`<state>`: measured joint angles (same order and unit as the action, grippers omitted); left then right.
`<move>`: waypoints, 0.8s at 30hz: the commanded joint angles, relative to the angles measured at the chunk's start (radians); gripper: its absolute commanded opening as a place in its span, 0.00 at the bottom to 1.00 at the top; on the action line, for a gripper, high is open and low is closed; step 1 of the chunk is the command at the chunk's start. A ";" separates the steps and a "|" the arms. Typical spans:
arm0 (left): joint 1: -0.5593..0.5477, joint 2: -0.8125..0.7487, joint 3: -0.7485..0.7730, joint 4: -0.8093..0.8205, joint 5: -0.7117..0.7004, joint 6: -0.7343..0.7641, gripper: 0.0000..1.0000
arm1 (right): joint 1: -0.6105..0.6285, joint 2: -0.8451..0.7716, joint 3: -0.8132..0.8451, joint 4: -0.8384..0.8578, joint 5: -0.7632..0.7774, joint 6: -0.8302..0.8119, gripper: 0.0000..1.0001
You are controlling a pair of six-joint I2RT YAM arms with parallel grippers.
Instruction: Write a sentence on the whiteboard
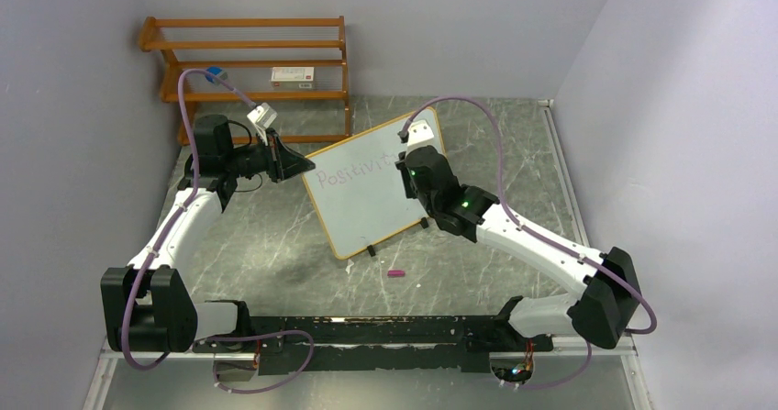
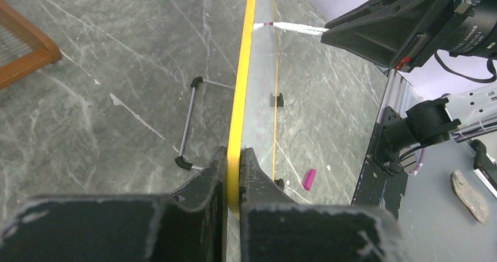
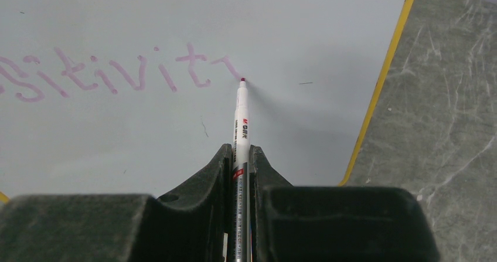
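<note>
Right pincer [image 3: 240, 156] pinching marker [image 3: 241, 118], long axis toward 12 o'clock. Tip touches whiteboard [image 3: 305, 27] at the last stroke of the sentence [image 3: 111, 74]. Writing lies at 9 o'clock, blank board at 3. Left pincer [image 2: 233, 165] clamped on the board's frame.

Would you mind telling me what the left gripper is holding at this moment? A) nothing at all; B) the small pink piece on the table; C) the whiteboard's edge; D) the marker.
C: the left gripper is shut on the yellow edge of the whiteboard, while the marker sits in the right gripper.
</note>
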<state>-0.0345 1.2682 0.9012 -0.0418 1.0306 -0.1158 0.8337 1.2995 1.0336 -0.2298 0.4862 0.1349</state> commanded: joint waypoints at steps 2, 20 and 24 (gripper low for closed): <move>-0.010 0.014 0.005 -0.027 -0.037 0.085 0.05 | -0.013 -0.029 0.004 0.035 0.022 -0.009 0.00; -0.010 0.014 0.005 -0.027 -0.035 0.086 0.05 | -0.036 0.015 0.021 0.096 0.005 -0.019 0.00; -0.010 0.016 0.005 -0.024 -0.034 0.086 0.05 | -0.036 0.016 0.020 0.067 -0.016 -0.011 0.00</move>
<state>-0.0345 1.2682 0.9012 -0.0418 1.0302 -0.1154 0.8059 1.3064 1.0340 -0.1623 0.4850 0.1226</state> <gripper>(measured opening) 0.086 0.150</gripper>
